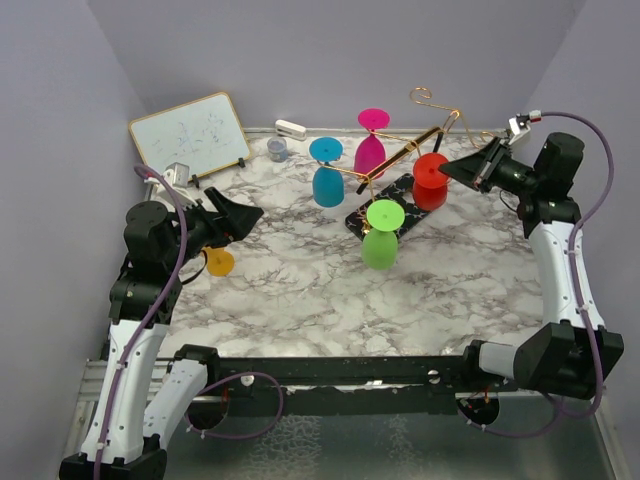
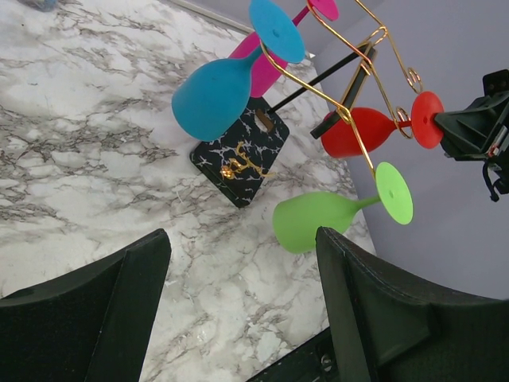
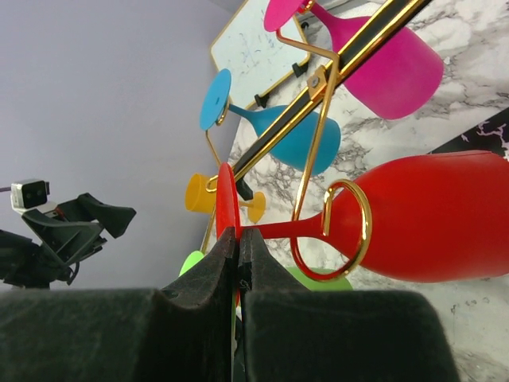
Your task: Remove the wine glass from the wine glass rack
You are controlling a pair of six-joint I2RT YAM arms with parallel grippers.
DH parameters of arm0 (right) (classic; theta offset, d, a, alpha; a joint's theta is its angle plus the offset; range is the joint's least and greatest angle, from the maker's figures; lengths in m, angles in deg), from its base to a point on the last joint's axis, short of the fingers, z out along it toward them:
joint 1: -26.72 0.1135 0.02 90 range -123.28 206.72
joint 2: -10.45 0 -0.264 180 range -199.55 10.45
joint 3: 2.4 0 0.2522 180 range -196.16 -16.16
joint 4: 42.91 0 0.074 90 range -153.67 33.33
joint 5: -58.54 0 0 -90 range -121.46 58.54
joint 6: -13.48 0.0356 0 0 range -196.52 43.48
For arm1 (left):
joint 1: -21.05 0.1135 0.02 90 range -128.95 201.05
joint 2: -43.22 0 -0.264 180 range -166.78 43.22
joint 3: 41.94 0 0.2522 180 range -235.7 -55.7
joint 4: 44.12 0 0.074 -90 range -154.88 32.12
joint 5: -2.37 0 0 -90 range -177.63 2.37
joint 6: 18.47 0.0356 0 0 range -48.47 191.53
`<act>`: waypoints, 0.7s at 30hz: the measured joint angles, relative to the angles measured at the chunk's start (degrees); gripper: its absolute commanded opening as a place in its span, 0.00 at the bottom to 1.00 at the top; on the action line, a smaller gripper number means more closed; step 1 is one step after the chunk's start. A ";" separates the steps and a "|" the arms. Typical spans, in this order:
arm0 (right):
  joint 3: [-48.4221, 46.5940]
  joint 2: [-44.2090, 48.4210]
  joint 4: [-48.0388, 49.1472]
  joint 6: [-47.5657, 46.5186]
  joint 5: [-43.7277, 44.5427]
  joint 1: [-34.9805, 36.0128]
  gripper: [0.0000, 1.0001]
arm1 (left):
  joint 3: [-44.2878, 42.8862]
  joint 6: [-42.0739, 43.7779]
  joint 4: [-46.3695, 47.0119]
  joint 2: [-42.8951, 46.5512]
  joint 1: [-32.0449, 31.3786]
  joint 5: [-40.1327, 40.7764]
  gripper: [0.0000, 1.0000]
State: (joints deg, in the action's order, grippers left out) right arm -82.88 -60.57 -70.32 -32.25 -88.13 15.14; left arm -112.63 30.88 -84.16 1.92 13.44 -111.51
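The wine glass rack point(image 1: 402, 152) is tilted, its gold arms and dark post leaning over the black base point(image 1: 378, 206). Red point(image 1: 431, 180), green point(image 1: 381, 235), blue point(image 1: 327, 176) and pink point(image 1: 371, 146) wine glasses hang on it bowl-down. My right gripper point(image 3: 238, 235) is shut on the foot disc of the red wine glass point(image 3: 433, 219), whose stem passes through a gold ring point(image 3: 332, 231). At the left, well apart from the rack, my left gripper point(image 2: 242, 239) stands open over bare marble with nothing between its fingers. The green glass point(image 2: 314, 219) hangs well to the right of it.
A yellow glass point(image 1: 217, 262) stands upright on the marble table point(image 1: 300, 290) under the left arm. A whiteboard point(image 1: 190, 135), a small grey cup point(image 1: 277, 150) and a white object point(image 1: 290, 128) stand at the back left. Grey walls close in the table.
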 measured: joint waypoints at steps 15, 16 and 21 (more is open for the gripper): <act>-5.16 -7.17 4.98 0.35 4.90 2.51 0.01 | 0.24 0.04 0.00 0.22 0.00 0.02 0.76; -6.23 -8.13 5.40 0.66 5.40 2.54 0.01 | 0.24 0.04 0.00 0.22 0.00 0.02 0.76; -9.88 -10.54 6.86 1.92 9.38 2.51 0.01 | 0.24 0.04 -0.09 0.44 0.00 0.02 0.76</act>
State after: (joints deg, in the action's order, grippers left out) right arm -92.76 -71.11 -63.45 -30.32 -78.75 17.66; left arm -112.39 30.93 -84.25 2.36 13.44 -111.49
